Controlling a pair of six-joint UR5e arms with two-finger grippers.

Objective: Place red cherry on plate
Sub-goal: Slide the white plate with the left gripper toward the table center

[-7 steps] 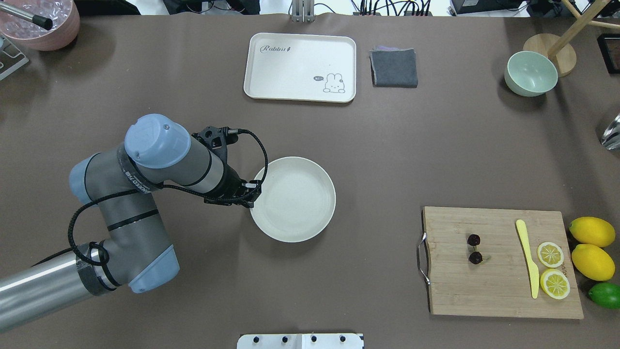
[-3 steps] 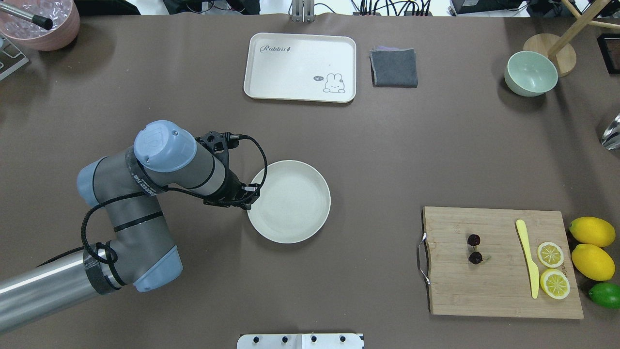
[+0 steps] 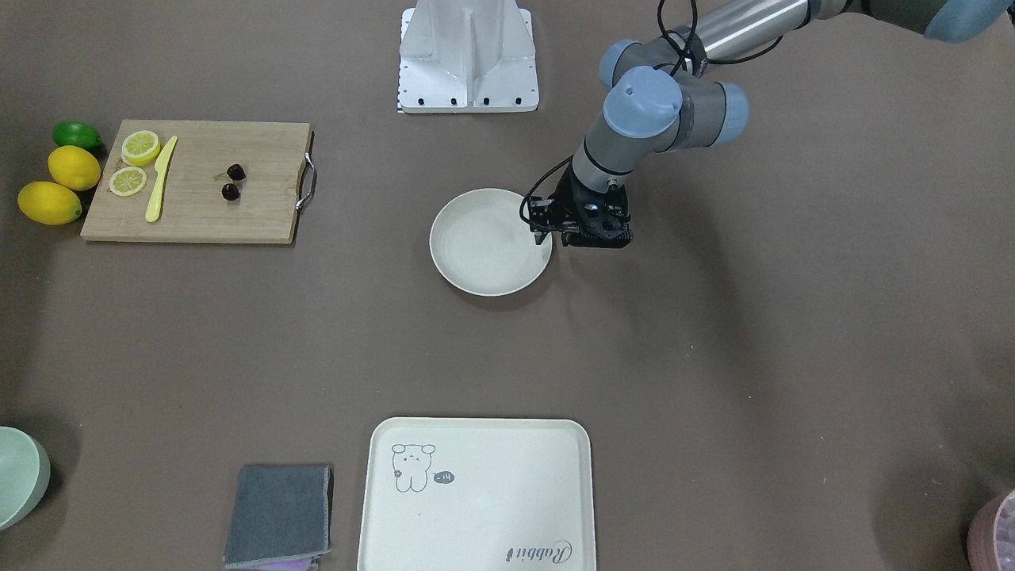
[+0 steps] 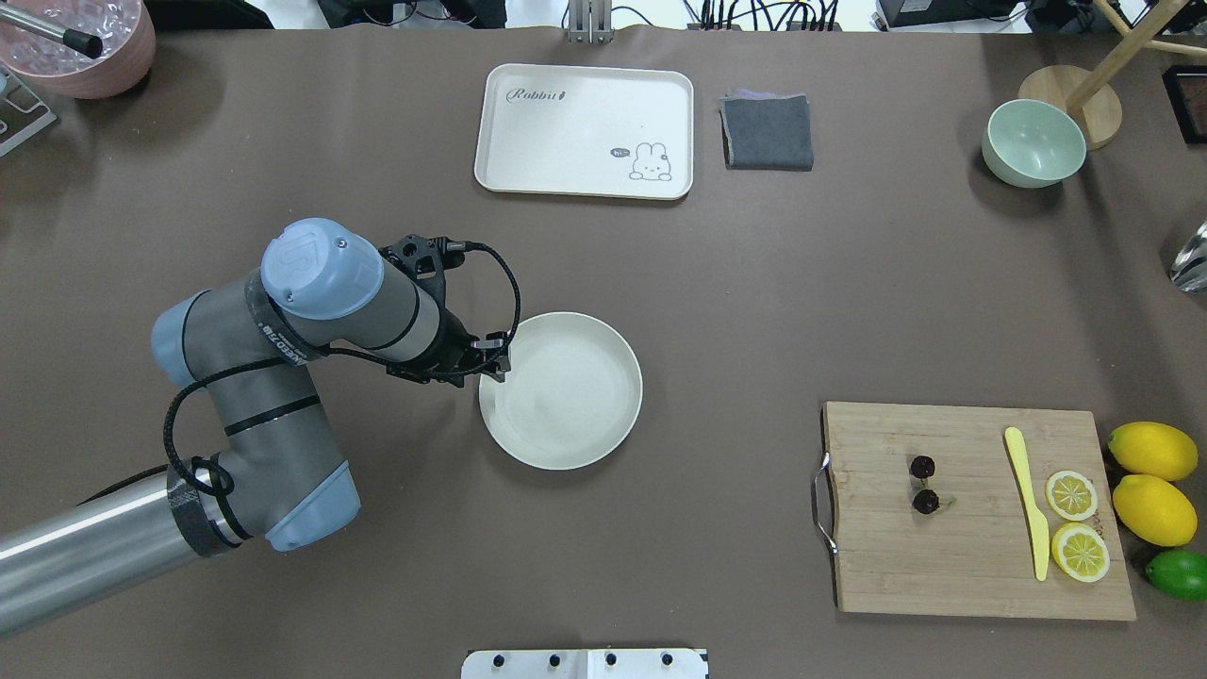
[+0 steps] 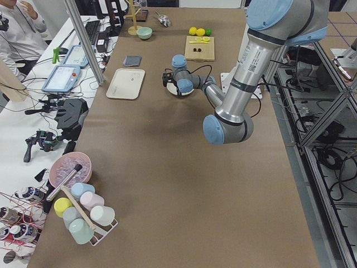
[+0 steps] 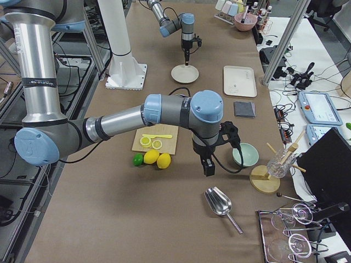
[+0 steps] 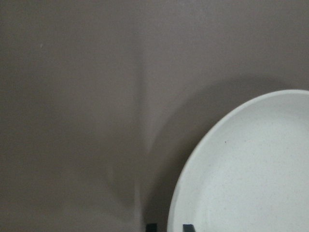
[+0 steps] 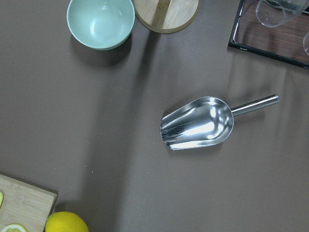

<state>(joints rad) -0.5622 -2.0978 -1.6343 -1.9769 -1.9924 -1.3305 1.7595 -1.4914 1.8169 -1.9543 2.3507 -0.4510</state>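
The red cherry [image 4: 924, 485], two dark fruits on joined stems, lies on the wooden cutting board [image 4: 943, 556] at the right, far from both arms; it also shows in the front-facing view as the red cherry [image 3: 231, 181]. The off-white plate [image 4: 566, 415] rests on the table mid-left. My left gripper [image 4: 498, 370] points down at the plate's left rim. In the left wrist view its dark fingertips [image 7: 188, 227] stand either side of the plate's [image 7: 251, 169] rim with a gap, so it is open. My right gripper [image 6: 209, 169] hovers near the green bowl; I cannot tell its state.
On the board lie a yellow knife [image 4: 1026, 500] and two lemon slices [image 4: 1073, 495]. Lemons [image 4: 1152, 451] and a lime [image 4: 1179, 573] sit beside it. A rabbit tray [image 4: 585, 130], grey cloth [image 4: 767, 132] and green bowl [image 4: 1033, 143] line the far side. A metal scoop [image 8: 198, 123] lies under the right wrist.
The plate looked larger and sat further right a second ago; it has shifted slightly left. The left gripper has slid along the rim toward the table's far side.
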